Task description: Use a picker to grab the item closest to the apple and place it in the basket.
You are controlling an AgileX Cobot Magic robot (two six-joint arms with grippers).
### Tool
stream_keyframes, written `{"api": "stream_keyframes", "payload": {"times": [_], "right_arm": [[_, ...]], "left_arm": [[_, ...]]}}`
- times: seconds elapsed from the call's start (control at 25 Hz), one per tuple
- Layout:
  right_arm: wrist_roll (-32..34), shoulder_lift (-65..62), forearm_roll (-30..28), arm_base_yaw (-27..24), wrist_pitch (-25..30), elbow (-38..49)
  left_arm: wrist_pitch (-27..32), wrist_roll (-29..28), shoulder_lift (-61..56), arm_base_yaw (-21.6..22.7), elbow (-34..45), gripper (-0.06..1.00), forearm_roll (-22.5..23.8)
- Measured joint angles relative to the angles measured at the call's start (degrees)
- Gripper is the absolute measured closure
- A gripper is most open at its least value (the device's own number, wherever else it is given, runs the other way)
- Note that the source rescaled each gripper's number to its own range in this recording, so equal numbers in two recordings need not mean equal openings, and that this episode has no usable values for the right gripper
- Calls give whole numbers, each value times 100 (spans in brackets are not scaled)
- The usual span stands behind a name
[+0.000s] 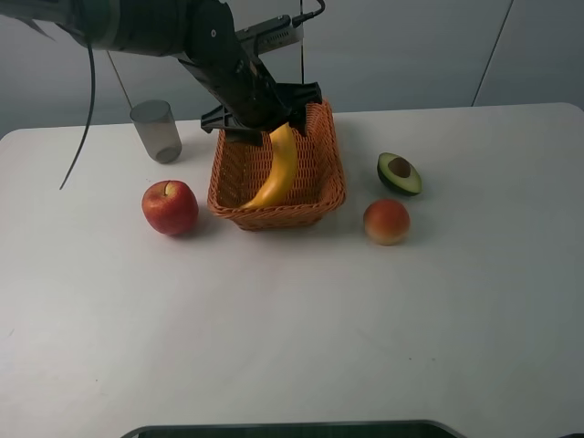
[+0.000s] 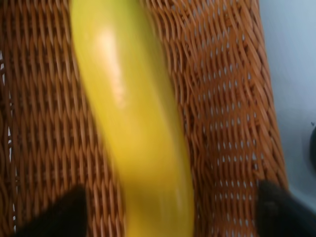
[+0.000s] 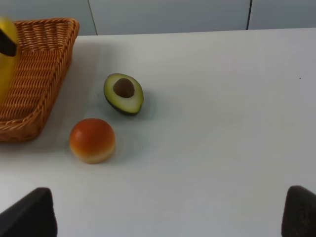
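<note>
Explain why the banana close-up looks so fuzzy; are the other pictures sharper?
Left wrist view: the banana seems too close to the lens, so it blurs, with a pale glare streak; exterior high view: sharp, soft shadow by the apple; right wrist view: avocado crisp.

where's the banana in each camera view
exterior high: the banana leans inside the basket, left of the avocado.
left wrist: the banana is close up, filling the middle, over the basket weave.
right wrist: only a yellow sliver shows at the frame edge, by the basket.
shared landmark: the orange wicker basket.
</note>
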Motion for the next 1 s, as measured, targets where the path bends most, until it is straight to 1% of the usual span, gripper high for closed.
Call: {"api": "stream_keyframes", "payload": {"times": [0.04, 0.08, 0.16, 0.32, 0.4, 0.52, 0.68, 0.8, 1.0], "right_arm": [[0, 0, 0, 0, 0, 0], [0, 0, 0, 0, 0, 0], [0, 0, 0, 0, 0, 0], [0, 0, 0, 0, 0, 0], [0, 0, 0, 0, 0, 0], [0, 0, 0, 0, 0, 0], [0, 0, 0, 0, 0, 0], [0, 0, 0, 0, 0, 0], [0, 0, 0, 0, 0, 0]], "left_arm": [[0, 0, 0, 0, 0, 1, 0], [12, 0, 0, 0, 0, -2, 0], [12, -9, 0, 0, 0, -5, 0], [172, -9, -147, 0, 0, -5, 0], [432, 84, -344, 0, 0, -5, 61], [962, 249, -662, 0, 0, -5, 439], [1688, 315, -1059, 0, 0, -5, 980], [1881, 315, -1358, 0, 114, -5, 1229], [1914, 338, -2016, 0, 645, -5, 1287]]}}
